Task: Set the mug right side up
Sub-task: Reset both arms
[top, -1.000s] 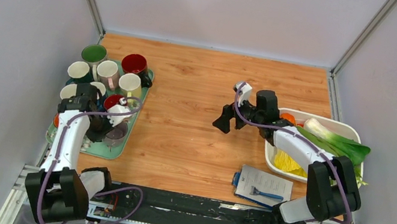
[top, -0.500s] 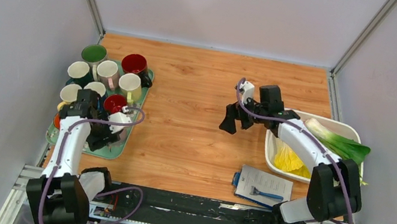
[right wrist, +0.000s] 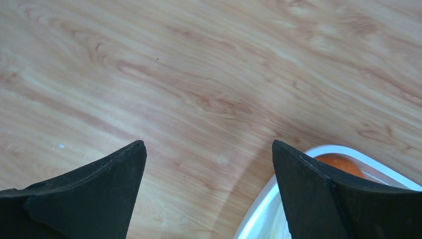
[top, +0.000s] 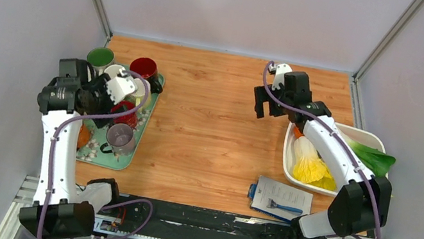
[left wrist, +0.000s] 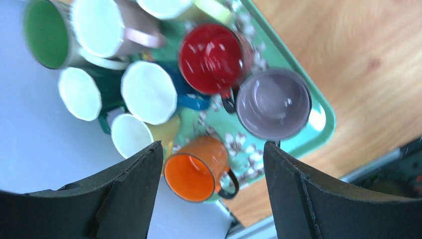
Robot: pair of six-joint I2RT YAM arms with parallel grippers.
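Both my left gripper (left wrist: 213, 149) and right gripper (right wrist: 209, 144) are standing open, empty. The left is hovering above the tray (left wrist: 321, 119), clear of the other mugs (left wrist: 211, 57). The grey mug (left wrist: 272, 103) is sitting mouth-up, centre right of the frame, seemingly done. The right is hanging aside over the desk (right wrist: 199, 74).

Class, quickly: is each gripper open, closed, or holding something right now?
Left gripper: open, holding nothing.
Right gripper: open, holding nothing.
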